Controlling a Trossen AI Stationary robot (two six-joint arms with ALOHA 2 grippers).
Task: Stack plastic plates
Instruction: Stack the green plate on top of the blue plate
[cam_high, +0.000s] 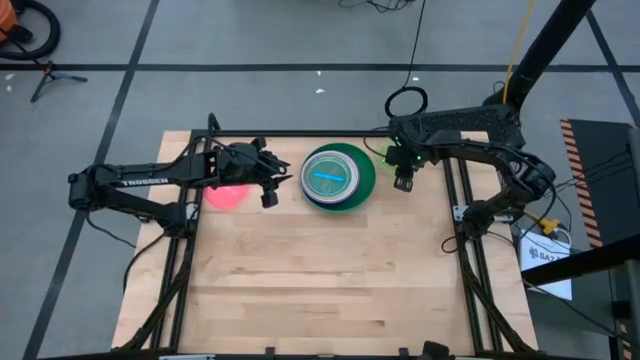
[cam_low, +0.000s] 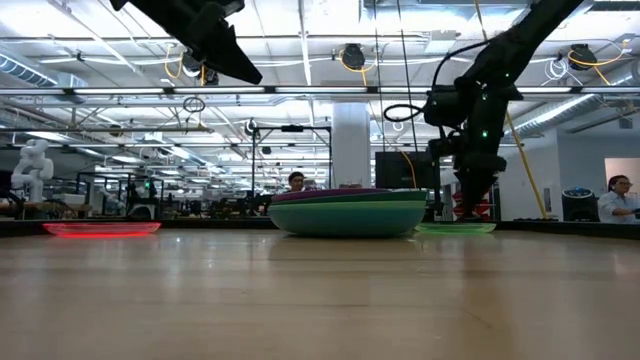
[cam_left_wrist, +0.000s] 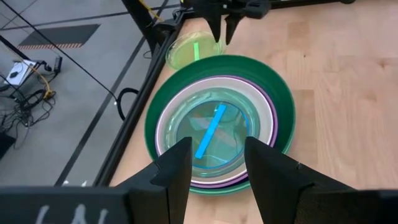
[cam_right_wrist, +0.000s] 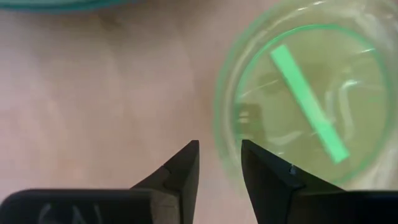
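In the overhead view the right end effector (cam_high: 404, 180) and its arm cover most of the lime plate (cam_high: 389, 158), leaving only a green sliver. The left arm hides the far part of the pink plate (cam_high: 228, 197). Within the stack (cam_high: 338, 178), the lower plates show only as rims, so their count cannot be told.

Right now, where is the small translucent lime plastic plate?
In the high view the small translucent lime plastic plate lies flat at the table's far edge, right of the plate stack, under the right hand.
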